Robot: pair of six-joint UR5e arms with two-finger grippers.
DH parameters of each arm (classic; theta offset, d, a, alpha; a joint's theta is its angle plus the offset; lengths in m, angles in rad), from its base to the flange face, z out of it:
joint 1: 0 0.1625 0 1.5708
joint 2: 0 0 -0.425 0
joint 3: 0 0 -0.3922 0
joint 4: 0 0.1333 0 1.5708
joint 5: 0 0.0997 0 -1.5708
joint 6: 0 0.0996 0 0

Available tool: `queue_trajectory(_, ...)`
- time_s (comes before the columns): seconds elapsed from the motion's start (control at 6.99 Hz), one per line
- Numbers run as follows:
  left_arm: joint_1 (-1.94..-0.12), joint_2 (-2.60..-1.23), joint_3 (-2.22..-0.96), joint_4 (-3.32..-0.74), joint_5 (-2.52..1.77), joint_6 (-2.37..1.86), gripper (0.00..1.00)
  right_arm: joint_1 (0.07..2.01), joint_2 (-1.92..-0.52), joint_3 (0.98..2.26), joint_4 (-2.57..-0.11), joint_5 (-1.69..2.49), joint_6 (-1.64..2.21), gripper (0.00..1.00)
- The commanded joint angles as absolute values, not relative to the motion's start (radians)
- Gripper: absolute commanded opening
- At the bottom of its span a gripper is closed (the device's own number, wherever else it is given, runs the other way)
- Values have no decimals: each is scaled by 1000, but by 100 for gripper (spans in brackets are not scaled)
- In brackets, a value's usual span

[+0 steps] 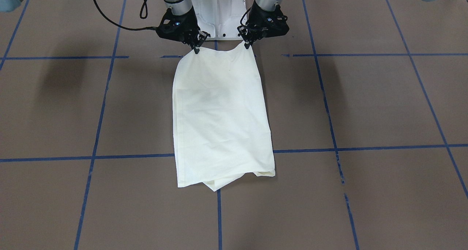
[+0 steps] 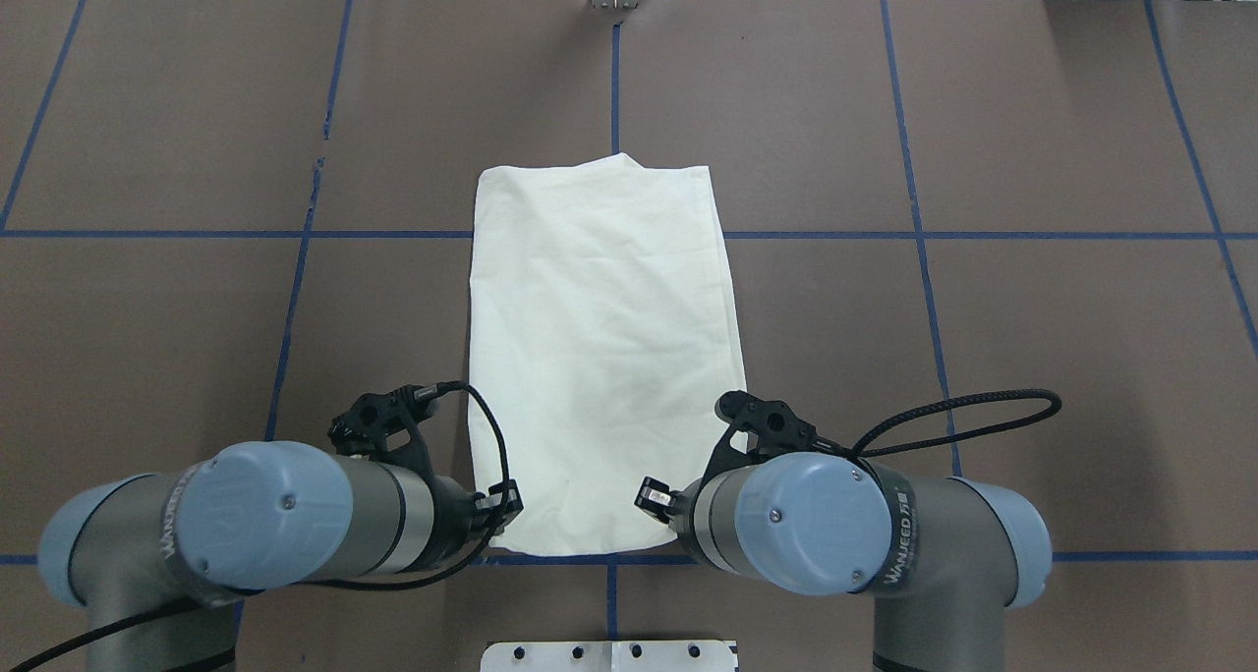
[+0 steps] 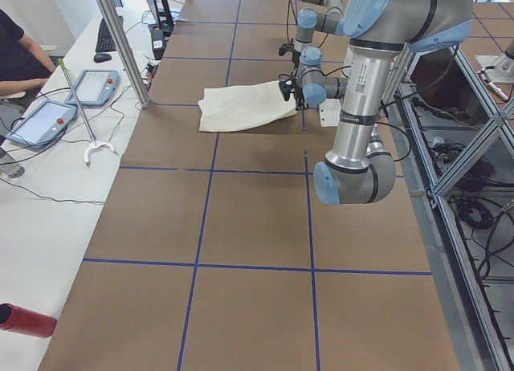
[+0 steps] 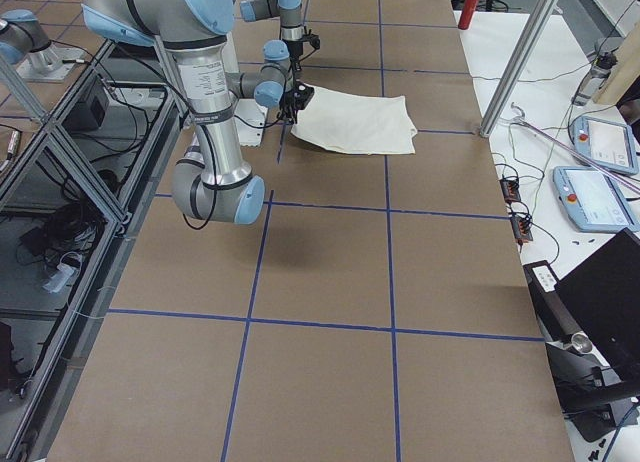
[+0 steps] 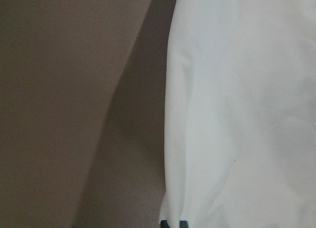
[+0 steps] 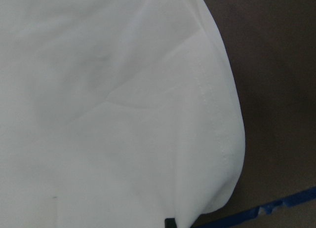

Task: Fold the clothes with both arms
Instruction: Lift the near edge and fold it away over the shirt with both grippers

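Where the T-shirt (image 1: 223,114) sits: far part flat on the brown table (image 1: 365,103), near end lifted off it, dead in line with the white base plate (image 1: 218,12), long side running straight away from it.
T-shirt shape: folded into a tall narrow rectangle, plain cream side up, just a few soft creases.
End nearest the base plate: both corners are pulled up into little peaks, and the edge between them sags a bit.
End farthest from the base plate: lying flat, with a pointy bit of under-layer (image 1: 215,184) poking out past the edge.
Left gripper (image 1: 248,45): right in front of the base plate, fingers clenched on the corner on the robot's left.
Right gripper (image 1: 196,49): same deal on the other corner, fingers pinched onto the cloth.
Left wrist view: cream cloth on one half, bare table on the other, dark fingertips (image 5: 183,224) barely peeking in at the bottom against the cloth.
Right wrist view: mostly cloth with a stitched hem curving round the corner.
Blue tape lines (image 1: 131,156): one cross line disappears under the shirt toward the end far from the base plate, and another runs by the gripped end.
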State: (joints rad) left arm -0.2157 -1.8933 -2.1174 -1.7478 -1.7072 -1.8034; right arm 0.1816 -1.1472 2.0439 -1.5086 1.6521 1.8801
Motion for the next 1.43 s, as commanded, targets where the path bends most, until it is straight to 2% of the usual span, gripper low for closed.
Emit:
queue_trajectory(0.0,-154,-1855,-2203,-1740,-1704,-1802,0,153,-1195,2135,-1503,1678,1881,0)
queue_trajectory(0.29,-155,-1903,-2186,-1741,-1709,-1801,0,210,-1155,2090,-1449,1667,1870,0)
queue_trajectory(0.72,-428,-1940,-2140,-1744,-1789,-1668,0,442,-1091,1932,-1324,1762,1838,0)
queue_trajectory(1.0,-644,-2078,-1905,-1776,-1913,-1565,0,578,-921,1693,-1319,1848,1815,0)
queue_trajectory(1.29,-672,-2114,-1649,-2022,-1910,-1566,0,621,-797,1384,-1140,1855,1810,0)
